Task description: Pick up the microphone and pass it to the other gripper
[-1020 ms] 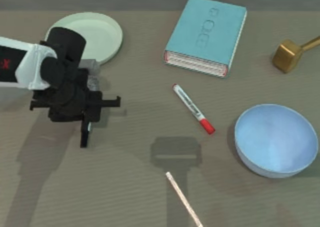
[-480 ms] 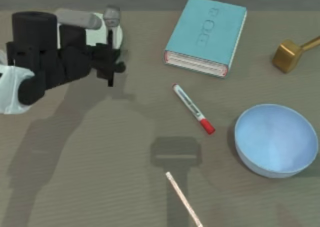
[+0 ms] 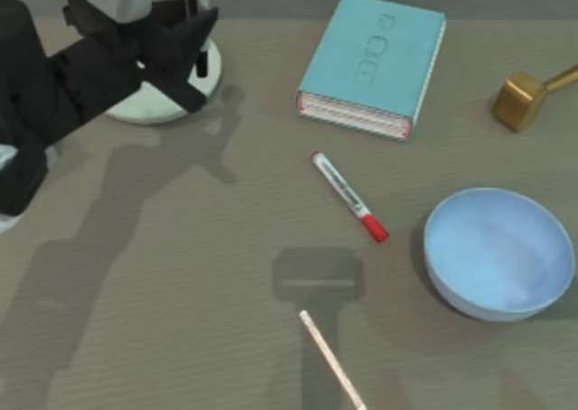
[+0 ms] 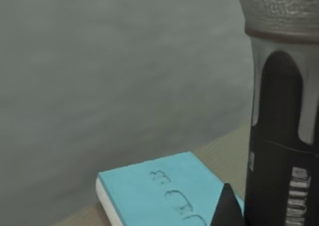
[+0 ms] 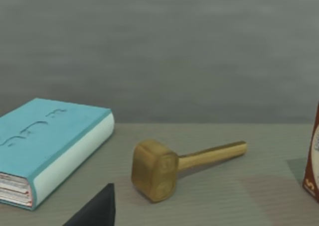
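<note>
While my left arm reaches over the far left corner of the tabletop [image 3: 181, 274], my left pincer [image 3: 194, 32] is clamped on the microphone [image 4: 281, 111], a slim black stick handle with a silver-grey collar and mesh head, which it holds upright and lifted clear of the surface. From above only a thin dark stretch of the handle shows between the black wedge fingers [image 3: 176, 44], above the round pale green plate [image 3: 149, 110] that lies partly hidden under the arm. Seen from the left wrist, the handle fills one side of the picture, with one black fingertip [image 4: 227, 206] just beside it and the teal hardcover book [image 3: 372, 62] lying beyond. My right pincer does not appear from above; its wrist camera catches only one dark fingertip [image 5: 97, 211], so I cannot tell whether it is open or closed. That camera looks toward the book and the brass-coloured mallet [image 5: 172, 169], which lies near the tabletop's far right edge. Between them, near the middle, lies the white marker with a red cap [image 3: 350, 197], and the pale blue bowl [image 3: 499, 252] sits at the right, well apart from the microphone.
</note>
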{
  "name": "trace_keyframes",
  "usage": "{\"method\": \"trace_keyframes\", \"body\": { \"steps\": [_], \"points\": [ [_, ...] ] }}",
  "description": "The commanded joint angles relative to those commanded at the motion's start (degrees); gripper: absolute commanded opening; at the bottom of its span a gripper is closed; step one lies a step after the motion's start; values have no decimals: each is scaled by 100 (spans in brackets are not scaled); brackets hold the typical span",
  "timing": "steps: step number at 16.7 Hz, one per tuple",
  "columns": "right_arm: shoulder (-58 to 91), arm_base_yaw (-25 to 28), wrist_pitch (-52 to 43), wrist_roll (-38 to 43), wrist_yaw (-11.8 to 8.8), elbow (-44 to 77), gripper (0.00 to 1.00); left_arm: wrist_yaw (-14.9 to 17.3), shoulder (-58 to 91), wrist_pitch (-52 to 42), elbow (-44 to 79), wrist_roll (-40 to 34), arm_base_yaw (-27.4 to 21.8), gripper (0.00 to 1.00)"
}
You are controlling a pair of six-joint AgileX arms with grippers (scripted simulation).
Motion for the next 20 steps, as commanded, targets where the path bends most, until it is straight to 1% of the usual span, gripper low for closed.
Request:
{"method": "trace_keyframes", "body": {
  "steps": [4, 6, 7, 8, 10, 14, 16, 18, 20],
  "points": [
    [0, 0, 0, 0, 0, 0, 100, 20, -25, 40, -12, 12, 3, 0],
    [0, 0, 0, 0, 0, 0, 100, -10, -10, 24, 17, 15, -45, 0],
    [0, 0, 0, 0, 0, 0, 100, -87, -31, 11, 27, 17, -121, 0],
    [0, 0, 0, 0, 0, 0, 100, -222, -69, -14, 42, 21, -255, 0],
    [0, 0, 0, 0, 0, 0, 100, -630, -188, -96, 78, 27, -651, 0],
    [0, 0, 0, 0, 0, 0, 100, -1768, -507, -328, 150, 23, -1693, 0],
    [0, 0, 0, 0, 0, 0, 100, -2192, -658, -419, 186, 21, -2107, 0],
    [0, 0, 0, 0, 0, 0, 100, -2371, -745, -462, 205, 22, -2286, 0],
    [0, 0, 0, 0, 0, 0, 100, -2378, -749, -464, 206, 23, -2294, 0]
  ]
}}
